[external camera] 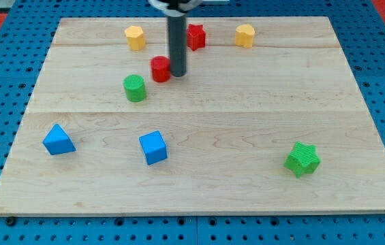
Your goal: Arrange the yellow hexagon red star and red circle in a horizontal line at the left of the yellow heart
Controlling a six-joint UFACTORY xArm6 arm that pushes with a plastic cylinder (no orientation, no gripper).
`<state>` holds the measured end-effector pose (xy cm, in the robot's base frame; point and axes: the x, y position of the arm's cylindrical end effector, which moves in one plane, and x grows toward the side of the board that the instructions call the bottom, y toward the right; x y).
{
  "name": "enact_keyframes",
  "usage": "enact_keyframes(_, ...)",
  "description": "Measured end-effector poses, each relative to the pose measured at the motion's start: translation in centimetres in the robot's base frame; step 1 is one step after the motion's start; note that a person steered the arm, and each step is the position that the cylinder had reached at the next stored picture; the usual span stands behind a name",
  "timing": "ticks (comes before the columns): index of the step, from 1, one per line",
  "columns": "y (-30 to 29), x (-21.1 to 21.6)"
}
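1. Camera view: my tip [178,73] is down on the wooden board [247,122], touching the red circle [160,69] on that block's right side as seen.
2. No pincer on this rig, just the dark rod, so nothing to call open or closed.
3. Red star [195,36] sits up and right of the rod, partly hidden behind it.
4. Yellow hexagon [135,37] near the view's top, left of the rod, well apart from the red circle.
5. Yellow heart [244,35] at the top too, right of the red star, w/ a gap between.
6. Green cylinder [135,88] just below-left of the red circle, not touching.
7. Lower half: blue triangle [58,139] at left, blue cube [153,147] near the middle, green star [302,159] at right.
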<state>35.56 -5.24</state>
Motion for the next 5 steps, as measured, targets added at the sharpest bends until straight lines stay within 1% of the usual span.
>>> enact_keyframes(1,-5.2,1.4)
enact_keyframes(2,-11.1,-1.3)
enact_keyframes(3,-10.7,-4.5)
enact_keyframes(5,-10.0,-7.1)
